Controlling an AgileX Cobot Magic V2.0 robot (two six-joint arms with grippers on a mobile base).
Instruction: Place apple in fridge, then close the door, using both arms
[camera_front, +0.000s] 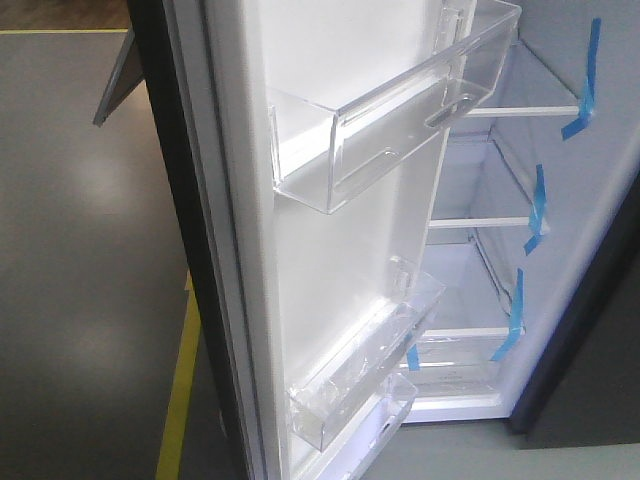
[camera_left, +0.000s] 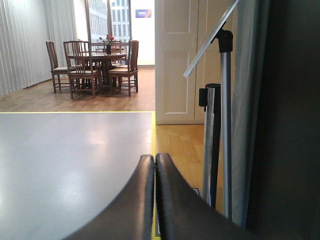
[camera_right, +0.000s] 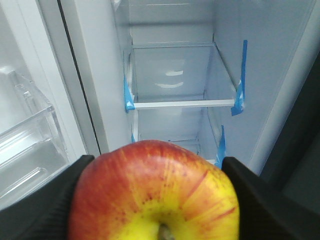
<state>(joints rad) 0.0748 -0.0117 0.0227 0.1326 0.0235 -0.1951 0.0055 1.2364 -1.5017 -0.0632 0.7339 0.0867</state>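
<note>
In the right wrist view my right gripper (camera_right: 155, 167) is shut on the apple (camera_right: 155, 192), red with a yellow patch round its stem, with a black finger on each side. It faces the open fridge (camera_right: 175, 75), white inside, with shelves marked by blue tape. In the front view the door (camera_front: 330, 250) stands open at the left, its white lining with clear bins towards me, and the fridge's shelves (camera_front: 520, 110) show at the right. No gripper shows in the front view. In the left wrist view my left gripper (camera_left: 154, 158) is shut and empty, next to the dark door's outer side (camera_left: 290, 120).
A grey floor area (camera_left: 75, 150) edged with yellow tape (camera_front: 180, 400) lies left of the door. A metal stand with a slanted bar (camera_left: 225, 125) is close to the left gripper. A table with chairs (camera_left: 95, 65) stands far off in the room.
</note>
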